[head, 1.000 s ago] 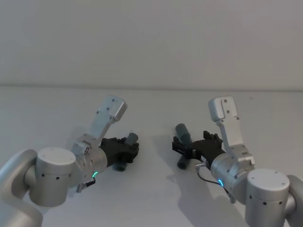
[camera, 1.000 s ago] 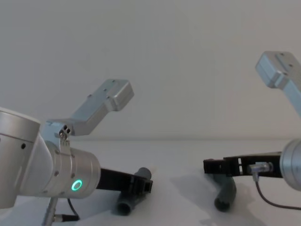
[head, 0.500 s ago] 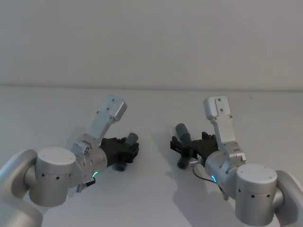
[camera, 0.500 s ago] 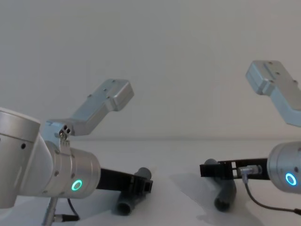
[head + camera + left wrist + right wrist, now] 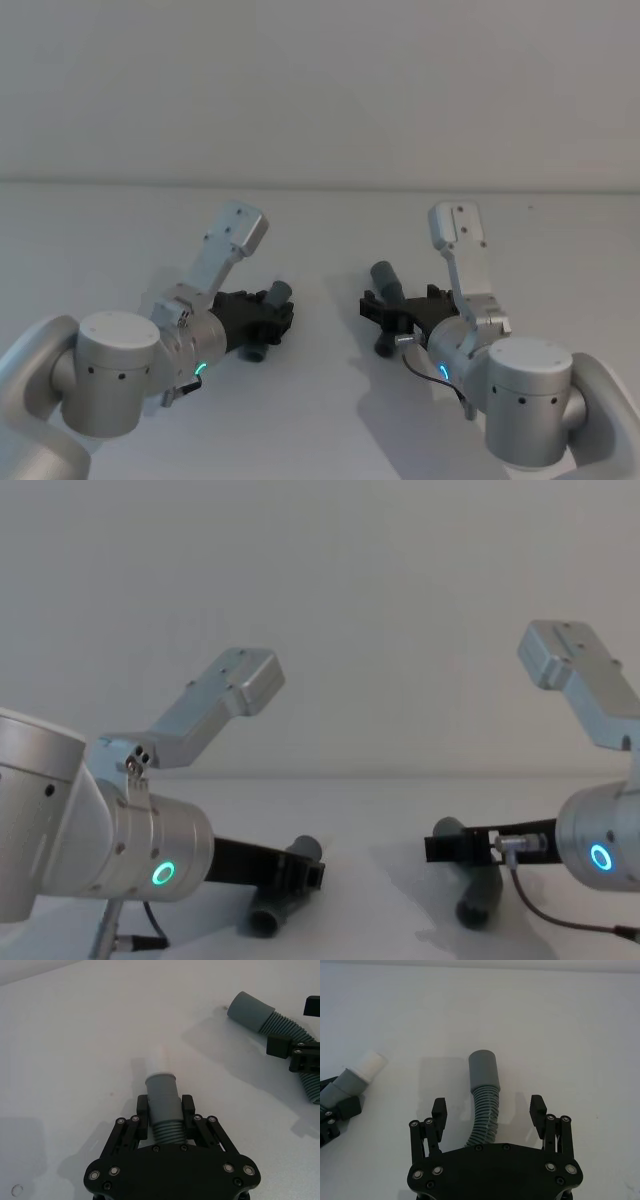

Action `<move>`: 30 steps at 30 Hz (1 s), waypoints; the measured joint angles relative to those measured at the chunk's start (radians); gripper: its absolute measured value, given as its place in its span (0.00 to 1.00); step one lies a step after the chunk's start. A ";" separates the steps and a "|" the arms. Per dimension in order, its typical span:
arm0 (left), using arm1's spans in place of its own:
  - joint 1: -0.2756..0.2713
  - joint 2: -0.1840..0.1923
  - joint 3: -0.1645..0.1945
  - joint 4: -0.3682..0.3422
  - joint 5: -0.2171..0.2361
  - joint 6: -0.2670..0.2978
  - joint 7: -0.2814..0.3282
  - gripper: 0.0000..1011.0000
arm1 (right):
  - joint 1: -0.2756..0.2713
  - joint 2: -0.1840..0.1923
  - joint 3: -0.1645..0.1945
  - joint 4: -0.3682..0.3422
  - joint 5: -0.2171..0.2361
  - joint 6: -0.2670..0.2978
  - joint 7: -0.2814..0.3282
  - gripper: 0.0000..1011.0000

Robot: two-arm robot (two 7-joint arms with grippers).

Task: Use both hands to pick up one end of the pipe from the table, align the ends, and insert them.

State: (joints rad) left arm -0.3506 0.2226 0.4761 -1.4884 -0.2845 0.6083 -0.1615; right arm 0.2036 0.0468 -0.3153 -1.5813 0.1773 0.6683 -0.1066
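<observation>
I have my left tool [image 5: 165, 1109] clamped on the smooth grey cuff of the first hose piece [image 5: 165, 1131], just ahead of its ribbed part; the narrower white tip [image 5: 159, 1066] points away from the tool over the white bench [image 5: 75, 1050]. My right tool [image 5: 489, 1106] stands wide, its fingers [image 5: 439, 1110] either side of the second hose piece [image 5: 485, 1120] and clear of it. That piece lies bent on the bench with its plain grey cuff [image 5: 484, 1070] pointing away from the tool. From the head camera both tools sit low near the bench's middle, left [image 5: 262, 322] and right [image 5: 395, 310], with the two pieces apart and bare bench between them.
</observation>
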 joint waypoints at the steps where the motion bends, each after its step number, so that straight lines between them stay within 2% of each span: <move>1: 0.000 0.000 0.000 0.000 0.000 0.000 0.000 0.37 | 0.001 -0.002 0.001 0.001 0.000 0.003 -0.001 0.99; 30: 0.000 0.000 0.000 0.000 0.000 0.000 0.000 0.37 | 0.003 -0.021 0.028 0.018 -0.013 0.045 -0.002 0.99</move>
State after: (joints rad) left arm -0.3507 0.2227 0.4761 -1.4884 -0.2845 0.6083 -0.1614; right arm 0.2070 0.0257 -0.2876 -1.5635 0.1644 0.7128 -0.1081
